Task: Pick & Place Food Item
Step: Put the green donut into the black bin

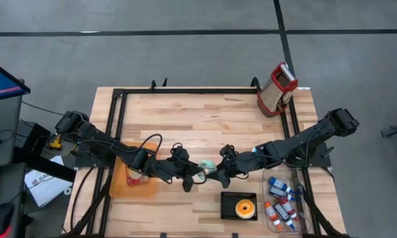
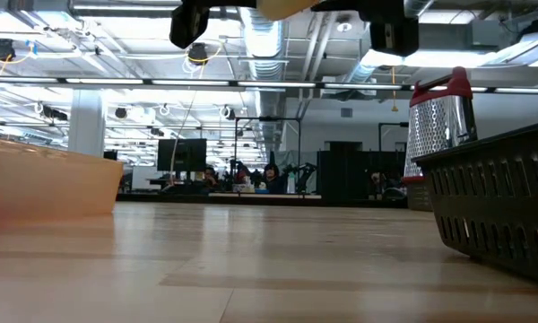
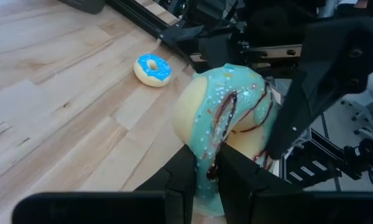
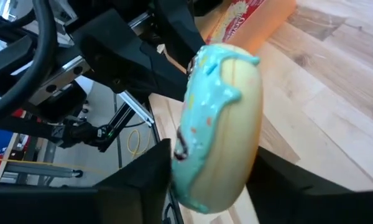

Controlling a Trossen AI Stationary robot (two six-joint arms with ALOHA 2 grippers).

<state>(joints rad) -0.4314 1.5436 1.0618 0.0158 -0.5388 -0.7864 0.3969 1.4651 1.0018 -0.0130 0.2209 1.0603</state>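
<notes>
Midway: left claw [image 3: 208,180] clenched on teal-iced donut [image 3: 227,118], held above bench [image 1: 205,119]; right claw [image 4: 208,180] straddles it, grip unclear; placing remains.

The donut [image 3: 227,118] held up between the two arms is pale yellow dough under turquoise icing, crossed by thin dark brown drizzle lines and dotted with tiny sprinkles. A second donut [image 3: 153,69] has bright blue icing over a cream base. A third donut [image 1: 245,208] is orange and sits in a black tray [image 1: 227,205]. The table [image 1: 198,112] is light wood planks. The grater [image 1: 276,88] is silver with red trim. The bin [image 1: 121,182] on the left is orange.
</notes>
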